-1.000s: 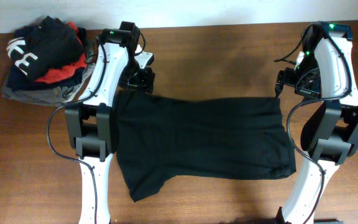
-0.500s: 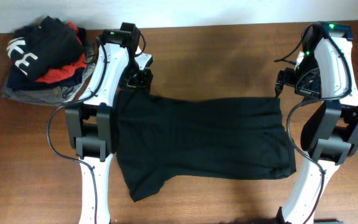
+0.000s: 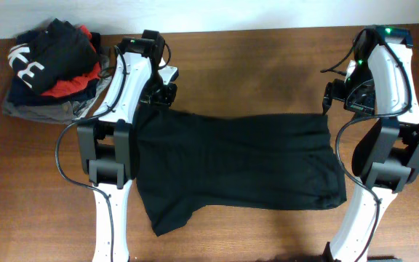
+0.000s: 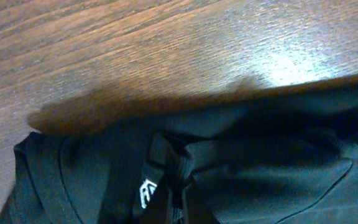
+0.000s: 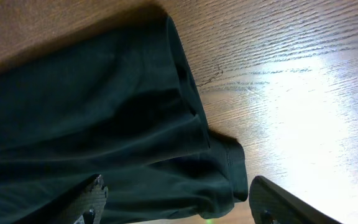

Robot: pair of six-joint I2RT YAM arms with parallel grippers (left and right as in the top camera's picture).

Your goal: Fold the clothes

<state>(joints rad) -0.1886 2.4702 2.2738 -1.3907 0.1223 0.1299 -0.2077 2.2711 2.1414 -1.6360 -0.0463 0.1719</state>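
top point(image 3: 238, 160): black, spread flat; I saw a white logo tag point(image 4: 146, 194) at the neckline, unreadable.
left gripper point(image 3: 164, 90): jaws were shut.
right gripper point(image 5: 178, 186): jaws were wide apart, gripping nothing.

You see the whole table point(image 3: 253, 65) from straight above; each wrist camera looks down closely at a far corner of the black top point(image 3: 238, 160).

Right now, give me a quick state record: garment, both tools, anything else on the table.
garment: black top spread out on wooden table
left tool: over the top's far-left corner, by the collar; shut
right tool: open, fingers either side of the top's far-right corner
other: pile of folded clothes at the table's far-left corner
fold: not started
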